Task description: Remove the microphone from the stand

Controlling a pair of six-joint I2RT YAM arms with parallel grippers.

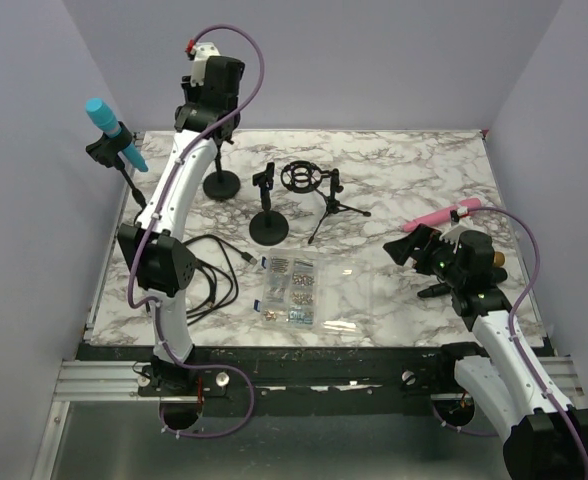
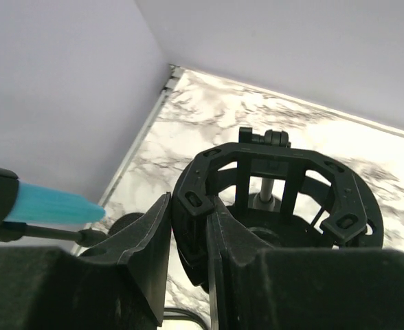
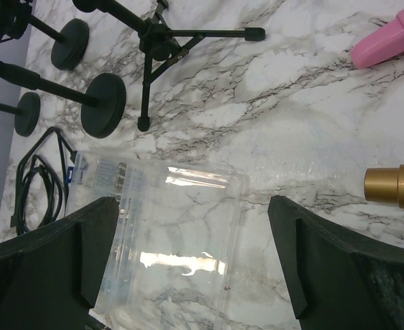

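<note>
A cyan microphone [image 1: 112, 132] sits tilted in a black clip [image 1: 102, 152] on a thin stand at the far left edge. Its cyan body also shows in the left wrist view [image 2: 51, 204], left of the fingers and apart from them. My left gripper [image 1: 202, 112] is raised at the back left, right of the microphone. In the left wrist view my left gripper [image 2: 188, 210] is shut on the rim of a black shock mount ring [image 2: 277, 185] on a pole. My right gripper [image 1: 419, 268] is open and empty above the table on the right; the right wrist view shows it [image 3: 195, 254] over a clear box.
An empty clip stand [image 1: 268, 205] and a tripod with a second shock mount [image 1: 302, 177] stand mid-table. A clear plastic box of small parts [image 1: 294, 290] and a black cable [image 1: 209, 275] lie in front. A pink microphone [image 1: 439, 215] and a gold one [image 1: 496, 260] lie at the right.
</note>
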